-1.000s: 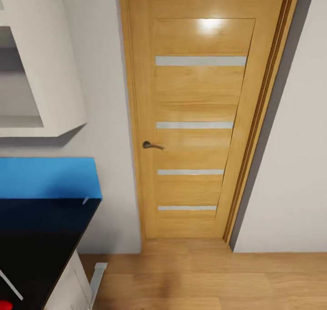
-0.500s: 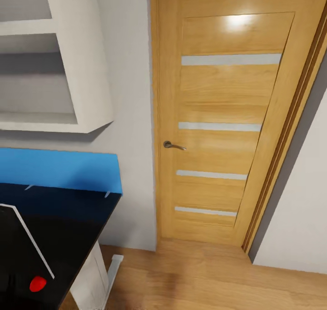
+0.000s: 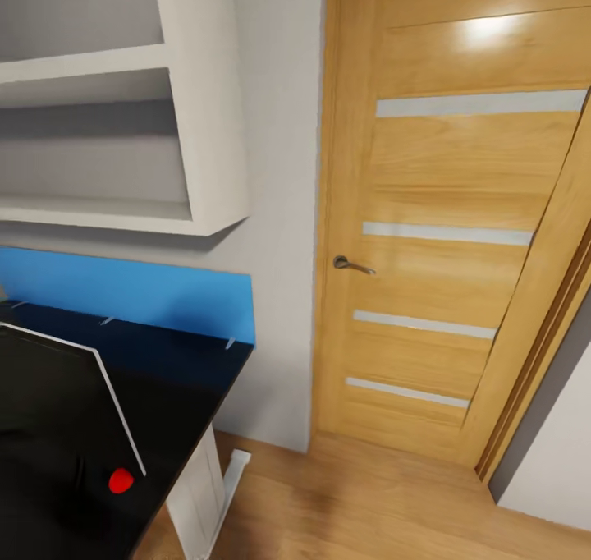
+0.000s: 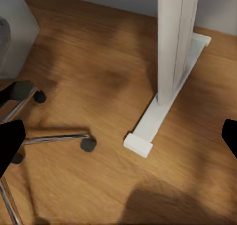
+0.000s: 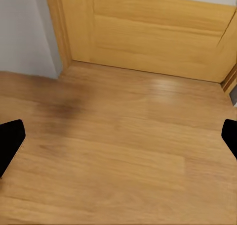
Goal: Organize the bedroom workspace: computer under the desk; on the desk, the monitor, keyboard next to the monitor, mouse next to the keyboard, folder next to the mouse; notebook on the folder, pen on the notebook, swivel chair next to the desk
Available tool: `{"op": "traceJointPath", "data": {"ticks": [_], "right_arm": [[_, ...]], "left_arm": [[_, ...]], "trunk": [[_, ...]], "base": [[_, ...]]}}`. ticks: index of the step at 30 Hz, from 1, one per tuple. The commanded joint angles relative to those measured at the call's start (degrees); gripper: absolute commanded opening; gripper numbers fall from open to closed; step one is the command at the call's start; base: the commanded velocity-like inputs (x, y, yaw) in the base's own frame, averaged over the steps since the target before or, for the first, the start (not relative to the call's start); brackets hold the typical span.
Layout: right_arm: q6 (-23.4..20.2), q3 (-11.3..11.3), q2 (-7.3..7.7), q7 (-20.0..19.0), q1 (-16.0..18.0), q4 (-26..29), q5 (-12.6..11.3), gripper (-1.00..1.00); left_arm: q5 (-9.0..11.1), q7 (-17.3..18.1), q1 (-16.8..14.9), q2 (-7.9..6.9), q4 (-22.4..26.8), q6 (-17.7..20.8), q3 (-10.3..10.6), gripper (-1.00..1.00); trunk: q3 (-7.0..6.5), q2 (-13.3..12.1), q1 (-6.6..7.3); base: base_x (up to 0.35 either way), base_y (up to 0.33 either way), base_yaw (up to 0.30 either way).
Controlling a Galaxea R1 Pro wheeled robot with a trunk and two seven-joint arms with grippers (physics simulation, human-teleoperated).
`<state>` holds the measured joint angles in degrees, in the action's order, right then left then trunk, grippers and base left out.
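A wooden door (image 3: 460,240) with four pale horizontal strips and a dark lever handle (image 3: 351,263) is seen shut at the right of the head view, set in a grey wall. To its left a white wall shelf (image 3: 123,133) is mounted above a blue wall panel (image 3: 139,293), and below that the glossy black top of the desk (image 3: 185,379) is seen ending at a corner close to the door frame. On the desk, at the lower left, the black face of the monitor (image 3: 49,412) is seen with a thin light edge, and a small red spot (image 3: 121,480) is seen just beside that edge; what it is cannot be told. A white leg (image 4: 175,42) with a flat white foot (image 4: 165,104) is seen under the desk end, standing on the wooden floor (image 5: 123,151). In the left wrist view the chrome star base and black casters of the swivel chair (image 4: 54,138) are seen on the floor, near the white foot but not touching it. The left gripper (image 4: 118,143) is seen with its dark fingertips (image 4: 9,143) spread wide at the two sides of the picture, nothing held between them. The right gripper (image 5: 118,141) is likewise spread wide over bare floor before the door's lower edge, holding and touching nothing. Open floor is seen between the desk leg and the door, and a stretch of it before the door sill.
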<state>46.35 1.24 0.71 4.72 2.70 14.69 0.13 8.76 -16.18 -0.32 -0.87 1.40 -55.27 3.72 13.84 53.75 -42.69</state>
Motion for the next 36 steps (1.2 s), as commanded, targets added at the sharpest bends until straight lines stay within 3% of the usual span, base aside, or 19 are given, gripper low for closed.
{"op": "traceJointPath", "data": {"ticks": [1,20,36], "right_arm": [[0.15,0.08,-0.01,0.08,0.02,-0.01,0.04,1.0],[0.15,0.08,-0.01,0.05,0.02,-0.01,0.04,1.0],[0.15,0.08,-0.01,0.03,0.02,-0.01,0.04,1.0]], "left_arm": [[0.56,0.03,-0.03,0.08,0.0,-0.12,0.44,1.0],[0.47,0.47,-0.03,0.24,0.01,0.14,0.41,1.0],[0.47,0.29,-0.03,0.26,0.01,0.16,0.41,1.0]], "trunk": [[0.07,0.05,-0.01],[0.07,0.05,-0.01],[0.07,0.05,-0.01]], "base": [[0.0,0.0,0.287],[-0.006,0.0,0.288],[-0.175,-0.018,0.288]]}}
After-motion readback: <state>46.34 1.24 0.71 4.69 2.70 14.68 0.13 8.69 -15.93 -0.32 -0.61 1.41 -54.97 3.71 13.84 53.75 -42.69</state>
